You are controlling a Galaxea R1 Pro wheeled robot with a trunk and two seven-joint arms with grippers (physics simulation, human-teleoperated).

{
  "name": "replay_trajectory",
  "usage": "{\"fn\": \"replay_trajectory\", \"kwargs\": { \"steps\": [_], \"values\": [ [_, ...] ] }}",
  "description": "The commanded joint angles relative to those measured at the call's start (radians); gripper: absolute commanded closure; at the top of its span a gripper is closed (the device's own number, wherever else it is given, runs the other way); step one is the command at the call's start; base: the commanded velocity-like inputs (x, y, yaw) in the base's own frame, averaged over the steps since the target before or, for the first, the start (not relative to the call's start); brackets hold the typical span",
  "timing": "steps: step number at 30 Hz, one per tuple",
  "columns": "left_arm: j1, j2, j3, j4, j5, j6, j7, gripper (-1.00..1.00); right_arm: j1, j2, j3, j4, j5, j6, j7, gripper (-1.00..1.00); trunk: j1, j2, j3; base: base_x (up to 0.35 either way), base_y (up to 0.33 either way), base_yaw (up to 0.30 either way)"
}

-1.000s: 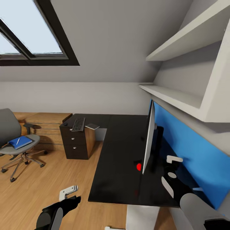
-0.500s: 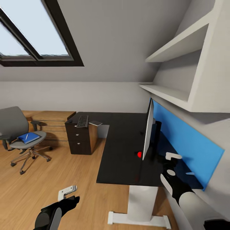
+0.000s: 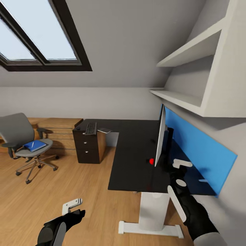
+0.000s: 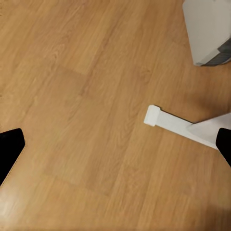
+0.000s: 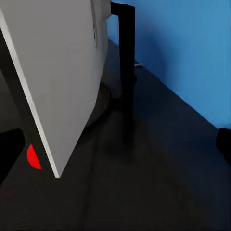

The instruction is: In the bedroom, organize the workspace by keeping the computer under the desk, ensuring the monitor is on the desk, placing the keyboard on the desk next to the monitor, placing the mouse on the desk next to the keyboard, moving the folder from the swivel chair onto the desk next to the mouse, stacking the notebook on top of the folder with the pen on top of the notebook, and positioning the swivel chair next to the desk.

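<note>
From the head camera I found that the whole view had shifted against the earlier pictures: the counter [image 3: 136,153] sat farther off, and its white leg [image 3: 150,212] and long foot, cut off a second before, showed in full. That was the camera's move, not the furniture's.

The monitor [image 3: 160,140] stood edge-on on the counter, in front of the blue back panel [image 3: 194,147], a red spot at its lower corner. In the right wrist view its white back [image 5: 57,72] and thin black stem [image 5: 126,53] were close ahead.

The keyboard [image 3: 91,128] lay on the black drawer unit [image 3: 87,147] at the counter's far end, a small grey flat object [image 3: 104,130] just beside it; I could not identify that object.

The swivel chair [image 3: 25,143] stood on the wood floor [image 3: 51,191], well apart from the counter. The blue folder [image 3: 35,145] lay on its seat with the pen [image 3: 32,145] resting on top.

The right gripper [image 3: 181,174] hovered over the counter behind the monitor, its jaws spread. The left gripper [image 3: 72,206] hung low above the floor as before, jaws likewise spread; its wrist camera looked down on the floor and the counter's white foot [image 4: 168,121]
</note>
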Motion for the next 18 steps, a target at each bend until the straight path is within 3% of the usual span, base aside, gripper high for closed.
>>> {"fn": "replay_trajectory", "kwargs": {
  "steps": [1,11,18],
  "values": [
    [-0.001,-0.001,0.001,-0.001,0.011,0.004,0.007,-1.00,0.003,0.000,0.004,-0.010,-0.005,0.010,-0.009,-1.00,0.000,-0.001,-0.001,0.068,0.247,0.000],
    [-0.001,-0.001,0.001,-0.001,0.011,0.003,0.007,-1.00,0.019,0.004,0.006,-0.040,-0.003,0.025,-0.011,-1.00,0.000,-0.001,-0.001,0.090,0.264,0.000],
    [-0.001,-0.001,0.002,-0.001,0.011,0.003,0.007,-1.00,0.026,0.004,0.005,-0.043,-0.001,0.020,-0.010,-1.00,0.000,-0.001,-0.001,0.108,0.088,0.000]
  ]
}}
